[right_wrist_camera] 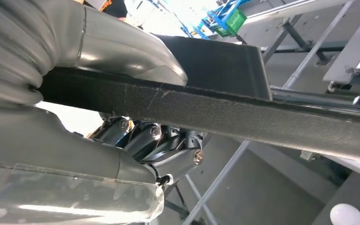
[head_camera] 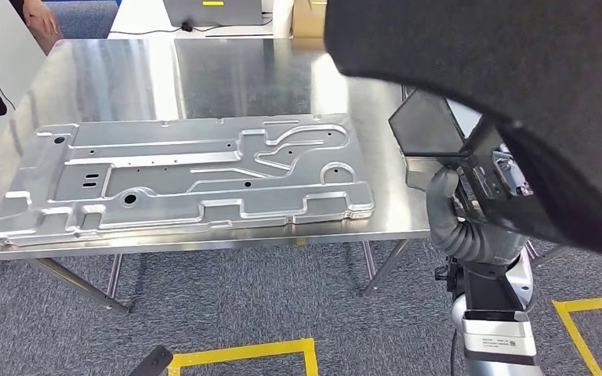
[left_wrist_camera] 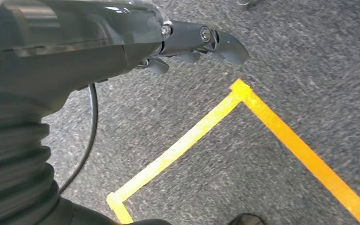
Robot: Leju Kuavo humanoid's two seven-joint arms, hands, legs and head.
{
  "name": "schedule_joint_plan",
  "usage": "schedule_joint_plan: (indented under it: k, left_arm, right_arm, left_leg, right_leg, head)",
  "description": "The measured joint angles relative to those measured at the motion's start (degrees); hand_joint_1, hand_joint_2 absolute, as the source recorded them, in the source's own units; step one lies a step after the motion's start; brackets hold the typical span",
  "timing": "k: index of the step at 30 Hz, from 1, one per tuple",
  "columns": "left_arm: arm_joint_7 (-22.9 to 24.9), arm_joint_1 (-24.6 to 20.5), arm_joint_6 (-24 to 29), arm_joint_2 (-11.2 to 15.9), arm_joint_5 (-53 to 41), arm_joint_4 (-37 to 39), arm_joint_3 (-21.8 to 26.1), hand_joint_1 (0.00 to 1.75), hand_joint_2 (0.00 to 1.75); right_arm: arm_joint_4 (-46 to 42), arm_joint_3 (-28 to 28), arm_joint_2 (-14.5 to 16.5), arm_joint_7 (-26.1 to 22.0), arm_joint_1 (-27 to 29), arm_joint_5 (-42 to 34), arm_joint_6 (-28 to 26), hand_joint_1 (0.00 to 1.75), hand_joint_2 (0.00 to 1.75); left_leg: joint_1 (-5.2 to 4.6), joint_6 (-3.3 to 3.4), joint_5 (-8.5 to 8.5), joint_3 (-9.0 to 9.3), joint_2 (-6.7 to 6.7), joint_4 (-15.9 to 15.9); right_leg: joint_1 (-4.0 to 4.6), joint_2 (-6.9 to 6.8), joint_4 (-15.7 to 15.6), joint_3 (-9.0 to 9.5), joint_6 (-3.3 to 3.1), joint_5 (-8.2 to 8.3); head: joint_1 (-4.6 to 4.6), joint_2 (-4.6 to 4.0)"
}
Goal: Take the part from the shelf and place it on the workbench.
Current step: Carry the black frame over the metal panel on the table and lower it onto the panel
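Observation:
The part [head_camera: 517, 94] is a large black moulded piece with raised walls, held up at the right of the head view, beside and above the workbench's right end. My right hand [head_camera: 482, 172] grips its lower edge. In the right wrist view the thick grey thumb [right_wrist_camera: 122, 47] lies on one face of the piece [right_wrist_camera: 243, 108] and the dark fingers [right_wrist_camera: 168, 143] press on the other. The steel workbench [head_camera: 227, 78] stands in front of me. My left hand [left_wrist_camera: 187, 40] hangs over the carpet with nothing in it, fingers loosely extended.
A big stamped metal plate [head_camera: 180, 176] covers the near half of the workbench. A laptop [head_camera: 212, 12] and a cardboard box [head_camera: 307, 17] sit beyond it. A person's hand [head_camera: 39, 19] shows at the far left. Yellow tape [head_camera: 243, 352] marks the floor.

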Motion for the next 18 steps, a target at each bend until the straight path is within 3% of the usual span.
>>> schedule_joint_plan:
  k: [1,2,4,6,8,11,13,15,16,17,18]
  left_arm:
    - [0.0,0.0,0.0,0.0,0.0,0.0,0.0,0.0,1.75]
    - [0.0,0.0,0.0,0.0,0.0,0.0,0.0,0.0,1.75]
    - [0.0,0.0,0.0,0.0,0.0,0.0,0.0,0.0,1.75]
    - [0.0,0.0,0.0,-0.1,0.0,0.0,0.0,0.0,1.75]
    - [0.0,0.1,0.1,-0.2,0.0,0.1,0.0,0.0,1.75]
    - [0.0,0.1,0.2,-0.1,0.0,0.0,0.0,0.0,1.75]
    - [0.0,0.0,0.2,-0.1,0.0,0.0,-0.1,0.0,1.75]
    - [-0.2,0.0,0.0,0.0,0.1,0.0,-0.1,0.0,1.75]
    - [-0.5,0.0,-0.1,0.0,0.2,0.0,0.0,0.0,1.75]
    - [-0.8,0.0,-0.4,0.0,0.4,0.0,0.0,0.0,1.75]
    - [-1.0,0.1,-0.6,0.0,0.5,0.0,0.0,0.0,1.75]
  right_arm:
    - [0.0,0.0,0.0,0.0,0.0,0.0,0.0,1.75,1.75]
    - [0.0,0.0,0.0,0.0,0.1,0.0,0.0,1.75,1.75]
    - [0.0,0.0,0.0,0.0,0.0,0.1,0.0,1.75,1.75]
    - [0.0,0.0,0.0,0.0,0.0,0.1,-0.1,1.75,1.75]
    - [0.0,0.0,0.0,0.0,-0.1,0.1,-0.1,1.75,1.75]
    - [0.0,0.0,0.1,0.0,-0.2,0.1,-0.1,1.75,1.75]
    - [0.0,0.0,0.1,0.0,-0.3,0.1,-0.1,1.75,1.75]
    - [0.0,0.0,0.2,0.0,-0.3,0.1,-0.1,1.75,1.75]
    - [0.0,0.0,0.2,0.0,-0.3,0.1,-0.1,1.75,1.75]
    - [0.0,0.0,0.2,0.0,-0.2,0.1,-0.1,1.75,1.75]
    - [0.0,0.0,0.2,0.1,-0.2,0.1,-0.1,1.75,1.75]
  left_leg:
    - [-0.14,0.1,-0.45,0.55,-0.11,0.0]
    - [-0.31,0.17,-0.91,1.2,-0.23,0.0]
    - [-0.63,0.24,-1.86,2.64,-0.4,-0.1]
    - [-0.81,0.01,-2.6,3.59,-0.48,-0.4]
    - [-0.87,-0.55,-2.64,4.14,-0.42,-0.3]
    - [-0.97,-1.32,-3.17,4.36,-0.07,1.9]
    - [-0.79,-1.64,-5.64,2.02,0.11,6.9]
    - [-0.29,-2.12,-8.18,-1.9,0.12,12.7]
    - [0.06,-2.52,-8.18,-3.21,0.14,13.8]
    - [0.5,-3.02,-6.92,-3.61,0.18,13.0]
    - [1.01,-3.65,-4.49,-3.01,0.25,10.2]
  right_leg:
    - [0.07,0.0,0.7,-1.43,-0.09,-0.14]
    - [0.25,0.0,-0.6,-1.87,-0.3,1.12]
    - [1.04,-0.01,-7.5,-0.46,-1.34,6.85]
    - [1.9,-0.01,-13.3,1.22,-2.64,10.11]
    - [2.21,0.0,-14.9,2.04,-3.3,10.02]
    - [1.12,-0.07,-16.3,4.44,-3.68,10.25]
    - [0.67,-0.11,-16.6,5.7,-3.96,9.94]
    - [0.38,-0.08,-16.6,6.26,-3.95,9.45]
    - [0.11,-0.02,-16.6,6.55,-3.68,9.1]
    - [-0.26,0.04,-16.6,6.95,-3.19,8.69]
    - [-0.7,0.11,-16.5,7.46,-2.61,8.2]
  head:
    - [0.16,0.0]
    - [0.36,0.0]
    - [0.8,0.0]
    - [0.84,0.0]
    - [0.75,0.0]
    - [0.75,0.0]
    - [0.26,0.0]
    - [-0.2,0.0]
    - [-0.28,0.0]
    - [-0.37,0.0]
    - [-0.44,0.0]
